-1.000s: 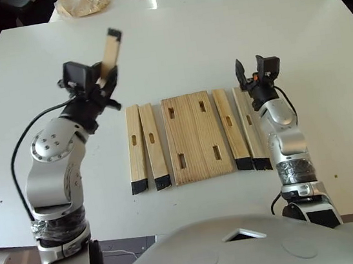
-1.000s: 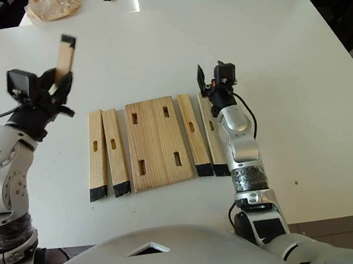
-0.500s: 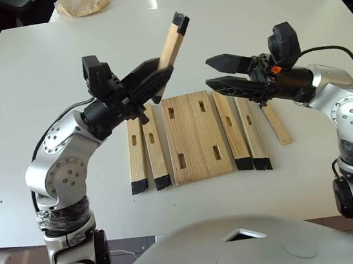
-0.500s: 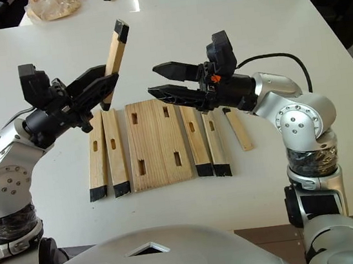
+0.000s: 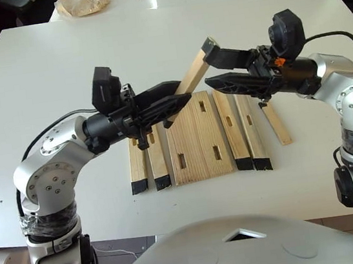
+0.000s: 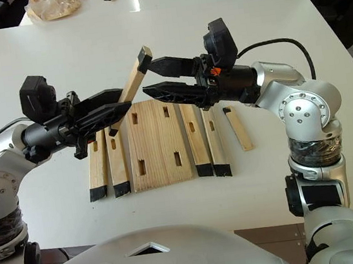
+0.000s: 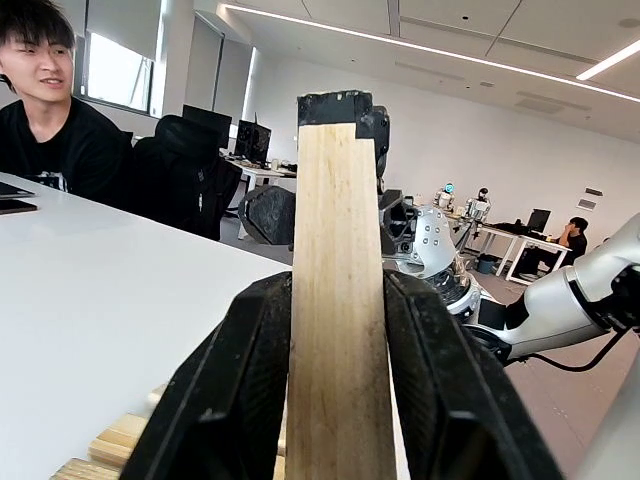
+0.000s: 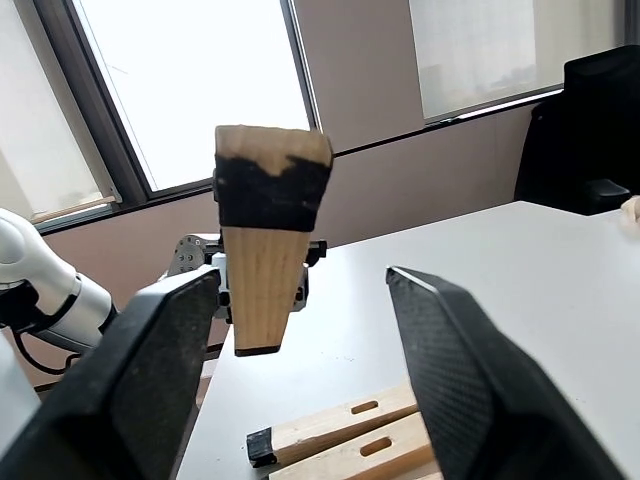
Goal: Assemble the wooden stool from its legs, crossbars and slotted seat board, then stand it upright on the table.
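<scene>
Left claw [image 5: 180, 92] clamps crossbar [image 5: 194, 74], tilted above seat board [image 5: 194, 139] | right claw [image 5: 215, 66] spread open at its black tip | four legs [image 5: 136, 147] flat on tabletop [image 5: 50, 64]

Bright, diffuse light throughout. Windows [image 8: 190, 90] blow out to white; ceiling light strips [image 7: 420, 45] glow. The glossy white table [image 5: 37, 65] carries mild glare, with faint soft shadows edging the seat board [image 5: 193, 136].
</scene>
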`<control>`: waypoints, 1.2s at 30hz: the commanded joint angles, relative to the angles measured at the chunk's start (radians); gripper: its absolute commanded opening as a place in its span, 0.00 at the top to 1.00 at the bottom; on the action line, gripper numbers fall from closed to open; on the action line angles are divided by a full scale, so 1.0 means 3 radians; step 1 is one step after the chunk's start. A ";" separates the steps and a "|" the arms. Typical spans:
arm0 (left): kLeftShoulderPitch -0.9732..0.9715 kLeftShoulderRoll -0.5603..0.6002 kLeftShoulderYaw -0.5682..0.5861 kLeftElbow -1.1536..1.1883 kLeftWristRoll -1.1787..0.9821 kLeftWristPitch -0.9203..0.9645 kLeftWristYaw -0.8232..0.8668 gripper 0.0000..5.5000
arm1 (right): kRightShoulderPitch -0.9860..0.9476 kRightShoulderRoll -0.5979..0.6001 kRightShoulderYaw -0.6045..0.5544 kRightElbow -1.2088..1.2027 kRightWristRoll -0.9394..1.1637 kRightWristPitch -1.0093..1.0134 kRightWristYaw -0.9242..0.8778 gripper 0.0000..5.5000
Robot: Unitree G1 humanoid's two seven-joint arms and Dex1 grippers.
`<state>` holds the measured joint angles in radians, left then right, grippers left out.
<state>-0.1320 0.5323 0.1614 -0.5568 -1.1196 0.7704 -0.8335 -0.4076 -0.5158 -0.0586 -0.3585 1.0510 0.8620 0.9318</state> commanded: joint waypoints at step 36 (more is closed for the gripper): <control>0.0165 0.0344 -0.0525 0.0573 0.1408 -0.0614 -0.0189 0.76 | 0.0276 -0.0657 0.0285 -0.0088 -0.0665 -0.0298 0.0440 0.75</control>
<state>-0.0976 0.5818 -0.0324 -0.4964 -0.8553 0.6503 -0.9634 -0.3320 -0.6152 0.0410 -0.3982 0.9417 0.8177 1.0260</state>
